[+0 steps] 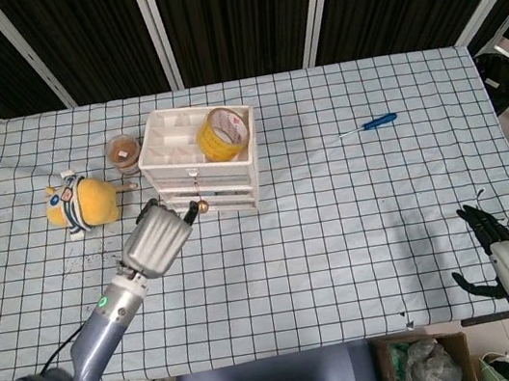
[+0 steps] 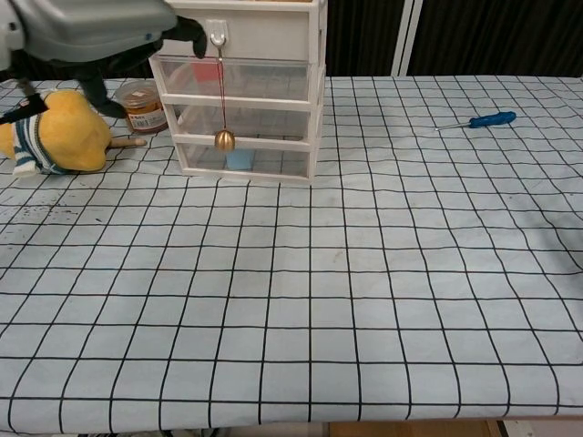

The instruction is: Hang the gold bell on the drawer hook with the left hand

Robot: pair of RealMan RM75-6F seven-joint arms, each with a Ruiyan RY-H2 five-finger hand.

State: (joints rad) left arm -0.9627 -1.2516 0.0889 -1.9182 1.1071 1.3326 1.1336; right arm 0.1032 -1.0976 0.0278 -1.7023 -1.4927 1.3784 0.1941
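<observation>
The tabletop (image 1: 359, 232) is covered by a white cloth with a black grid. A white drawer unit (image 2: 250, 100) is stood toward the far left part of the tabletop, with clear drawer fronts seen in the chest view and a roll of yellow tape (image 1: 223, 133) lying in its open top tray. The left robot hand (image 1: 156, 241) is seen just in front of the drawer unit, a little to its left; its fingers are spread apart and nothing is held in them. The right robot hand (image 1: 502, 258) is hovering near the front right corner of the tabletop, with dark fingers extended and nothing gripped. A yellow plush toy (image 1: 82, 202) is lain near the left edge, and a small jar (image 1: 123, 152) is placed just beside the drawer unit on its left. A blue screwdriver (image 1: 371, 124) is lain toward the far right, well apart from everything else. The gold bell (image 2: 224, 139) is hung by a red string from the drawer hook (image 2: 217, 36) at the top front of the unit, dangling before the middle drawer
</observation>
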